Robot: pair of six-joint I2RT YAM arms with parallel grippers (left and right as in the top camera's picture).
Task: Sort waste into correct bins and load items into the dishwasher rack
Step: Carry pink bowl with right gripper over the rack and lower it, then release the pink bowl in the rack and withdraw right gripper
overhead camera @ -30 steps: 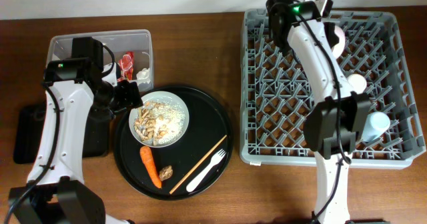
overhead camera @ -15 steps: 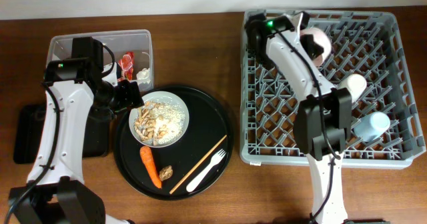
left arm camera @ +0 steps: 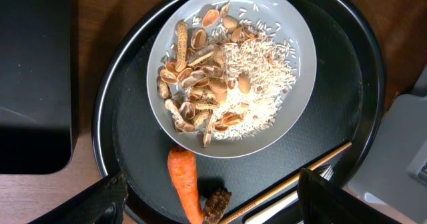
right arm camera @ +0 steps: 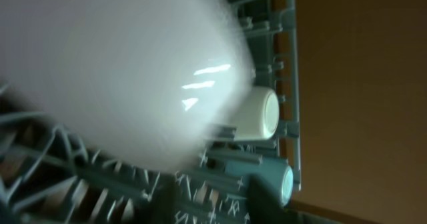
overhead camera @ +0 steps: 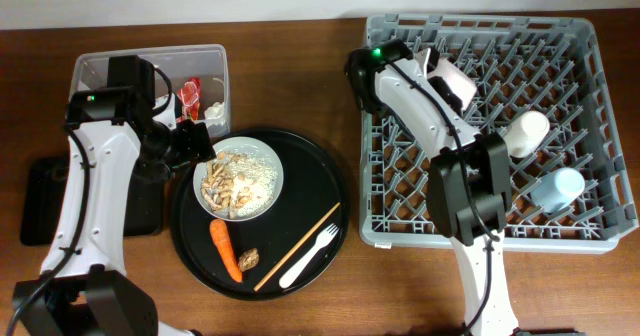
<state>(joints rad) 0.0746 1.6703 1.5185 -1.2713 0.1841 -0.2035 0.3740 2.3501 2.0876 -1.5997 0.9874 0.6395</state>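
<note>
Brown table; white bowl hides rack pegs.

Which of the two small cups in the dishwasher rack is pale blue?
The pale-blue cup nearest the rack's front right corner; the white cup lies just behind it, farther up the overhead view.

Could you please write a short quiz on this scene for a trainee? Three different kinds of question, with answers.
1. True or false: the carrot lies in the clear tub.
2. How many cups are in the dishwasher rack?
3. What is on the white plate? A rice and peanut shells; B soup; C bread.
Key: 1 false; 2 two, the white cup and the pale-blue cup; 3 A.
</note>
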